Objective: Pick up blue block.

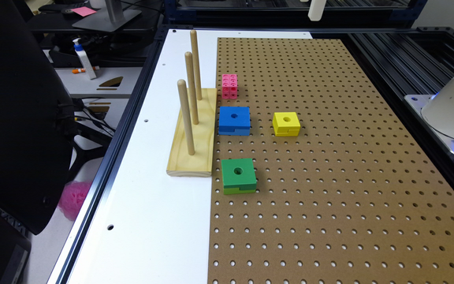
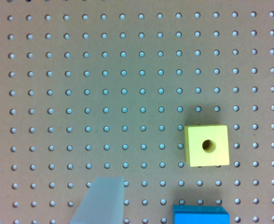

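Green block (image 1: 238, 175) sits nearest, blue block (image 1: 234, 120) mid-frame on pegboard (image 1: 329, 177) touching peg base (image 1: 195, 138), w/ pincer (image 2: 193, 205) spread open high above it, so risk, imo: a finger clips base or yellow block (image 1: 286, 123) on descent.

I see a green block (image 1: 238, 175) and a yellow block (image 1: 286, 124) on the pegboard (image 1: 329, 197), a pink cube (image 1: 229, 86) beyond them, and a wooden peg stand (image 1: 194, 134) beside the pegboard.
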Controlling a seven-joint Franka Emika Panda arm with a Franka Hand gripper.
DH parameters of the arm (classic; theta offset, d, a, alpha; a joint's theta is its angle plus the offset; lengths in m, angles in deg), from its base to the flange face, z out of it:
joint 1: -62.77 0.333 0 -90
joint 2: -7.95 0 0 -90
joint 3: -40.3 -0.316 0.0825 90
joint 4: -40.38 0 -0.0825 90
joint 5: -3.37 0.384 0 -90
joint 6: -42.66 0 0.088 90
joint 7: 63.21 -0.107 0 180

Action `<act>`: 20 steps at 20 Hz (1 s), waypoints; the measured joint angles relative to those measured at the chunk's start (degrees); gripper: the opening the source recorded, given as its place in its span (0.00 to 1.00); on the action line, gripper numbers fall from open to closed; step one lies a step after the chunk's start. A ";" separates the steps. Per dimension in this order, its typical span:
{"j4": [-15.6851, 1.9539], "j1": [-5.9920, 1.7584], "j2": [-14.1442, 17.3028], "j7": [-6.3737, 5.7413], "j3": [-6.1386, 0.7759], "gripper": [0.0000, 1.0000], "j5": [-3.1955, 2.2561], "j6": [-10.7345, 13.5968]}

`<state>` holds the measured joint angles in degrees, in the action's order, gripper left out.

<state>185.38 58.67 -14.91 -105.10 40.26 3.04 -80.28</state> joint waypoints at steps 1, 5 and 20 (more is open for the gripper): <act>0.01 0.00 0.00 0.00 0.00 1.00 0.00 0.00; 0.06 0.00 0.00 0.00 -0.09 1.00 0.00 -0.01; -8.28 0.04 10.39 -0.03 -0.95 1.00 0.08 -4.68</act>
<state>177.10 58.70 -4.52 -105.13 39.31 3.12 -84.97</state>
